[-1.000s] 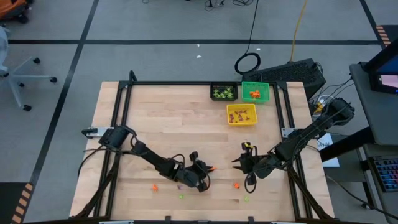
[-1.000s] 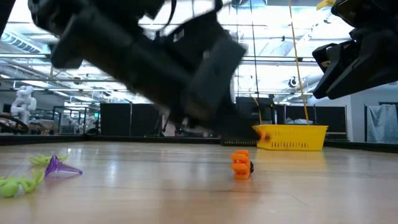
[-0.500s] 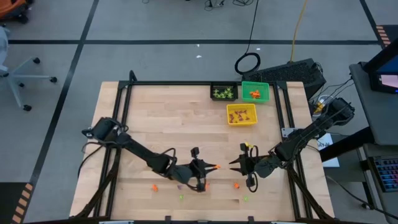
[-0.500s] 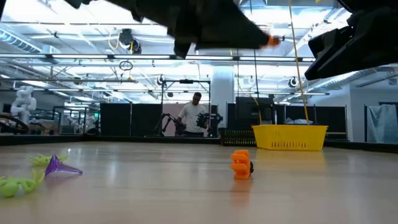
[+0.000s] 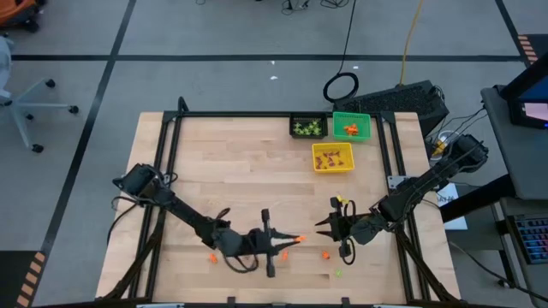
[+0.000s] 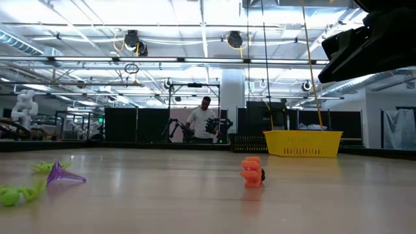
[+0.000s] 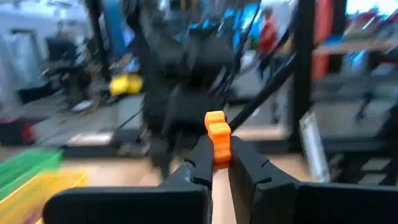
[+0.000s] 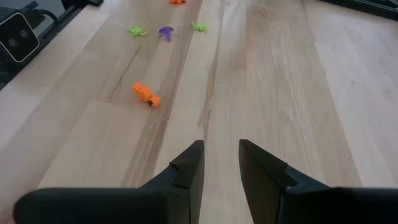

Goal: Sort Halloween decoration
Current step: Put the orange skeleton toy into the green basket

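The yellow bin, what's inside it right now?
From above, the yellow bin holds a few small dark purplish trinkets on its floor. At table height its wall hides them, and they are too small to count.

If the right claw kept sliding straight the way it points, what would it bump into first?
Probably nothing soon. The right gripper, open and empty, points over bare table; the orange trinket lies off to one side of that line. Depth is hard to judge.

Left end effector [image 7: 219,163] clamped, right end effector [image 8: 221,163] parted
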Tool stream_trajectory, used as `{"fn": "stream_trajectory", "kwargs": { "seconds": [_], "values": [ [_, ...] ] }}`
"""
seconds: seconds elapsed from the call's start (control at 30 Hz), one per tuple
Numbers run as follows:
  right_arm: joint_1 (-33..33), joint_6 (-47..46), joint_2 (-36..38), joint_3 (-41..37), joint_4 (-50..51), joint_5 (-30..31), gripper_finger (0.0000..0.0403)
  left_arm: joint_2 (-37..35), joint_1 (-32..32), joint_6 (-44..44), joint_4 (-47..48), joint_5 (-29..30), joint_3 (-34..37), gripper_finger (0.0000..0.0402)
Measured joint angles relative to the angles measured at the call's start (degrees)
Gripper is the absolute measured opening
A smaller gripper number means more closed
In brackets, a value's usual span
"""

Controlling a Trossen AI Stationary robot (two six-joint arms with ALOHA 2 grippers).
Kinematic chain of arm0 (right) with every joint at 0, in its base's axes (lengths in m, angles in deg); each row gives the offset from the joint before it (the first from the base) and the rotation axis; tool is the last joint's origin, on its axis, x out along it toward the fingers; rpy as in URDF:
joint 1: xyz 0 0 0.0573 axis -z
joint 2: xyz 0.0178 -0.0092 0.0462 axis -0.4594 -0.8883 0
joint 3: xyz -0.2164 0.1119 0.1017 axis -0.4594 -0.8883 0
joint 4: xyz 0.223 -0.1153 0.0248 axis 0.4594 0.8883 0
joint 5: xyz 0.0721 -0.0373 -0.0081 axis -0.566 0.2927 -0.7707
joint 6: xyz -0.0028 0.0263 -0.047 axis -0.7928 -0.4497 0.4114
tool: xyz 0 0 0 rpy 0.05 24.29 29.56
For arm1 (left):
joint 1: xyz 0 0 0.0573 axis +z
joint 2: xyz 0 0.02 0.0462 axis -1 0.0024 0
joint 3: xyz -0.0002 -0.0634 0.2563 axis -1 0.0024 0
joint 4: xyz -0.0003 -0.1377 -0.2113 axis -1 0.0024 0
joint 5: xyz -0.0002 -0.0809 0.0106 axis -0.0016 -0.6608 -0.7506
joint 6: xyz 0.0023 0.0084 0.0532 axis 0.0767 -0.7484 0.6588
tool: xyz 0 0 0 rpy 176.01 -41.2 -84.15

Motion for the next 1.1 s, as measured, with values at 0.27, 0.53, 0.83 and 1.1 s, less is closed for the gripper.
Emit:
{"fn": "stream_trajectory", "kwargs": {
  "seconds": [0.27,0.53,0.83,1.1],
  "values": [
    [0.0,0.3,0.0,0.0,-0.9,0.0,0.0089,0.0,-1.0,1.8,-4.6,-2.7,0.3,0.0022],
    [0.0,1.6,0.0,0.0,-2.3,0.0,0.0089,0.0,-0.9,1.5,-4.1,-2.4,0.3,0.0022],
    [0.0,1.7,0.0,0.0,-2.3,0.0,0.0089,0.0,-0.9,2.0,-1.8,-1.5,0.3,0.0022],
    [0.0,1.7,0.0,0.0,-2.3,0.0,0.0089,0.0,-0.8,10.8,0.3,-1.0,0.3,0.0022]
  ]
}}
